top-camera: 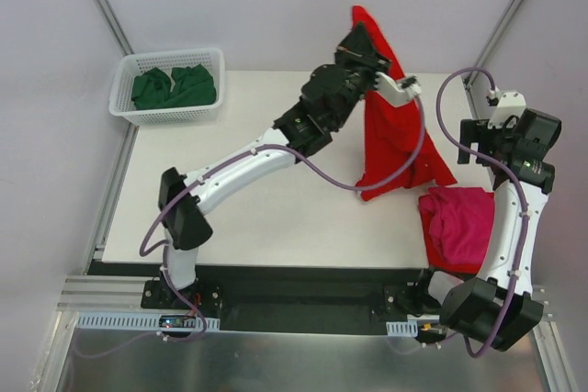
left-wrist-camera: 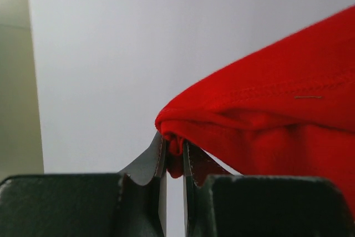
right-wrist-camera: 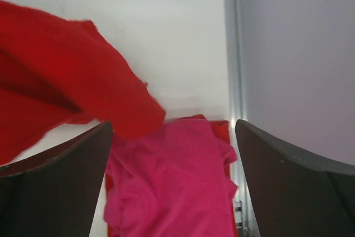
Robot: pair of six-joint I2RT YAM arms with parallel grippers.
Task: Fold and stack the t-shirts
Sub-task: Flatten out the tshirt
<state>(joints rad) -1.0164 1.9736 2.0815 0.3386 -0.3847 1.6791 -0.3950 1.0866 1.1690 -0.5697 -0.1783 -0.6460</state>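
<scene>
A bright red t-shirt [top-camera: 390, 130] hangs in the air over the back right of the table. My left gripper [top-camera: 354, 41] is shut on a bunched fold at its top edge [left-wrist-camera: 175, 148]. Its lower hem hangs above the table beside a folded magenta-pink t-shirt [top-camera: 457, 222] at the front right. My right gripper [top-camera: 475, 140] stands open and holds nothing. In the right wrist view it [right-wrist-camera: 173, 126] hovers above the magenta t-shirt [right-wrist-camera: 172, 181], with a corner of the red t-shirt [right-wrist-camera: 83, 76] hanging free at the left. A strip of red cloth [right-wrist-camera: 221, 127] shows under the magenta one.
A white lattice basket [top-camera: 124, 109] at the table's back left corner holds dark green t-shirts [top-camera: 175, 87]. A metal rail [right-wrist-camera: 232, 54] runs along the table's right edge. The left arm reaches diagonally across the table's middle.
</scene>
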